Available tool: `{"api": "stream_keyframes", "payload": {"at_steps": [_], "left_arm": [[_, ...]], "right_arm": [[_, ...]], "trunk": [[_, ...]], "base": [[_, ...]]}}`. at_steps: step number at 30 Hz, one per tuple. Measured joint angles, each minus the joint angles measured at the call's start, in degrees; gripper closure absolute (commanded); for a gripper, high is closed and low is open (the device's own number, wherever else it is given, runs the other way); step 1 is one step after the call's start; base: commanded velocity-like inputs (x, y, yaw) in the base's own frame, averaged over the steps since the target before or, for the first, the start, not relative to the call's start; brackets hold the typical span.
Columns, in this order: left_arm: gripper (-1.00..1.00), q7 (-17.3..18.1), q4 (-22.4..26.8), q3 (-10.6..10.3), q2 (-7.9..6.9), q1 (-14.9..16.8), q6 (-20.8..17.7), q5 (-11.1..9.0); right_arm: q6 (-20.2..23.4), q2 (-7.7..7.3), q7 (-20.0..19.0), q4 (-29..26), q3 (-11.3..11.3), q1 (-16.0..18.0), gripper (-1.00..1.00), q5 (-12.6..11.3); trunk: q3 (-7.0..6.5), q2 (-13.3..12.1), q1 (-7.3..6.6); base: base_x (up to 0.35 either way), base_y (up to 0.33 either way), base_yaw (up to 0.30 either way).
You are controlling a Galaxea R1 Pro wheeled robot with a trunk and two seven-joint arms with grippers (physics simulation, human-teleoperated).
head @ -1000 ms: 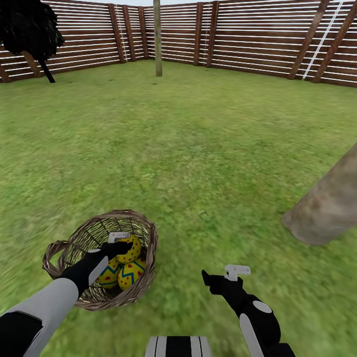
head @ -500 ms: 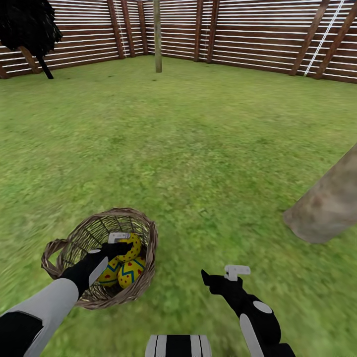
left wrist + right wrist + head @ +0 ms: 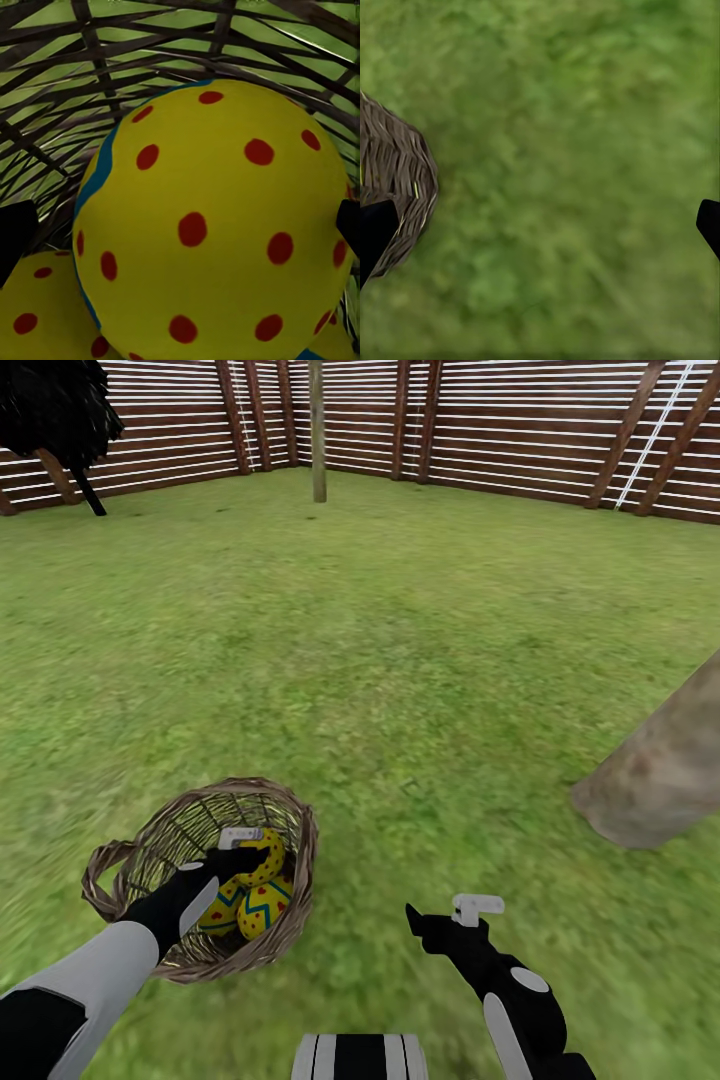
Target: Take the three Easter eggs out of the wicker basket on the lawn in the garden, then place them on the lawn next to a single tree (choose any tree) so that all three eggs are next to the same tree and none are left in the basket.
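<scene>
The wicker basket (image 3: 302, 838) stands on the lawn (image 3: 400, 660) at the lower left, with three Easter eggs in it. The top egg (image 3: 266, 856), yellow with red dots, lies between the fingers of my left gripper (image 3: 252, 851), which reaches down into the basket. In the left wrist view this egg (image 3: 217, 225) sits between the wide-apart fingertips (image 3: 13, 234) of the open left gripper (image 3: 180, 229). Two striped eggs (image 3: 264, 908) lie under it. My right gripper (image 3: 450, 912) hovers open over grass to the basket's right. The thick tree trunk (image 3: 665, 770) rises at the right edge.
A brown slatted fence (image 3: 500, 430) encloses the garden. A thin trunk (image 3: 318, 430) stands at the far middle and a dark bushy tree (image 3: 55, 405) at the far left. The right wrist view shows the basket's outer wall (image 3: 397, 180) and grass (image 3: 570, 180).
The whole head view has slid slightly, so the camera tilted a little. Both arms, the basket and the eggs hold their places.
</scene>
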State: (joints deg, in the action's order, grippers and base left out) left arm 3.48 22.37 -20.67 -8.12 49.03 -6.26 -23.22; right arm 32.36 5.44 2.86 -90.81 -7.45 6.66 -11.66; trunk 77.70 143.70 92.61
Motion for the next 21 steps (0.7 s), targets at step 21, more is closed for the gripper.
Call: {"api": "stream_keyframes", "payload": {"at_steps": [21], "left_arm": [[-1.00,1.94,0.38,-0.01,0.00,-0.17,0.04,0.03]], "right_arm": [[0.08,0.01,0.00,0.00,0.00,0.00,-1.00,0.00]], "trunk": [[0.00,0.00,0.00]], "base": [[0.000,0.000,0.000]]}}
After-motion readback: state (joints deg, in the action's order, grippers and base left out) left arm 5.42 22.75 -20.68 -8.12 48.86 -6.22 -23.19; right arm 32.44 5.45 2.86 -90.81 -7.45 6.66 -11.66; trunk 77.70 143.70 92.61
